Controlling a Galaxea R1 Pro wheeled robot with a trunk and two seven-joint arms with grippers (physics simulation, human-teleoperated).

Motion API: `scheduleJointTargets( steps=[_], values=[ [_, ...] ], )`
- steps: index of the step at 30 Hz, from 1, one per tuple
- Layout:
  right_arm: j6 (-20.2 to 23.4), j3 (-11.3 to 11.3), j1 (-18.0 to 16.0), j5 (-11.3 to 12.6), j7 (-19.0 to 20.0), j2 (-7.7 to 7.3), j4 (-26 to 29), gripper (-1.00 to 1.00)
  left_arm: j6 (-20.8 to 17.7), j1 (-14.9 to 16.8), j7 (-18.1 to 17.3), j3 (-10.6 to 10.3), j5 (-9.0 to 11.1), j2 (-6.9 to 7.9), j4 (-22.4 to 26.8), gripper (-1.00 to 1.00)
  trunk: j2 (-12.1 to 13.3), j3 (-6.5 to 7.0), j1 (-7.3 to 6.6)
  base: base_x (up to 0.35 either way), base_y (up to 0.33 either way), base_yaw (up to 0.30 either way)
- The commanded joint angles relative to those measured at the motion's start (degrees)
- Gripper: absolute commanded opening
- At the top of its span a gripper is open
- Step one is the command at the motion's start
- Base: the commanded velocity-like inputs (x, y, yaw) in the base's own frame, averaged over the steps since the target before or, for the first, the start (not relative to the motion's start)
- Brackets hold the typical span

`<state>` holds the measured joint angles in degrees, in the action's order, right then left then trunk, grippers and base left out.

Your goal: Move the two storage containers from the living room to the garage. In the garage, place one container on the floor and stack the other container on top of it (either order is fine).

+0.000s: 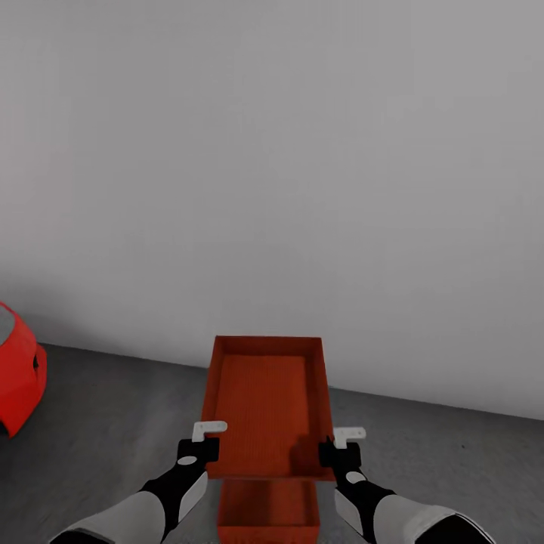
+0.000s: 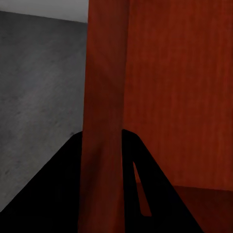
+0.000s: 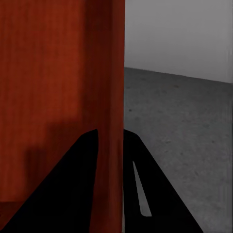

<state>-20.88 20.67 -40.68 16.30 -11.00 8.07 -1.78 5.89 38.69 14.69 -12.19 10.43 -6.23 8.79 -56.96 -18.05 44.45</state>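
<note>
Both grippers clamp one orange-red bin (image 1: 268, 404): left gripper (image 1: 202, 446) on its left thin wall, right gripper (image 1: 341, 447) on its right. Second identical bin (image 1: 268, 510) sits below on matte grey floor (image 1: 113, 423), by white wall (image 1: 272, 166); glossy red car (image 1: 17, 370) far left.

An orange-red storage container (image 1: 266, 404) is held level between both arms, above the dark grey floor (image 1: 113, 431). The left gripper (image 1: 202, 440) clamps its left wall near the near corner, and the right gripper (image 1: 344, 446) clamps its right wall likewise. Under its near edge a second container (image 1: 268, 512) sits lower. A red car (image 1: 17, 374) shows at the left by the white wall (image 1: 287, 166).
</note>
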Motion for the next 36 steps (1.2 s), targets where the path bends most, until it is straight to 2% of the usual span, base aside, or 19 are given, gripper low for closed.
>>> scheduleJointTargets(
  steps=[1,36],
  values=[
    [-0.65,-0.46,-0.10,1.28,-0.33,-0.16,-0.07,-1.00,0.00,0.06,0.22,1.12,1.27,0.04,-0.14,-1.00,-0.06,-0.16,0.00,0.000,0.000,0.000],
    [-0.65,-0.46,-0.10,1.28,-0.33,-0.16,-0.07,-1.00,-0.08,0.03,0.40,1.12,1.41,-0.01,-0.36,-1.00,-0.06,-3.34,0.00,0.000,0.000,0.000]
  ],
)
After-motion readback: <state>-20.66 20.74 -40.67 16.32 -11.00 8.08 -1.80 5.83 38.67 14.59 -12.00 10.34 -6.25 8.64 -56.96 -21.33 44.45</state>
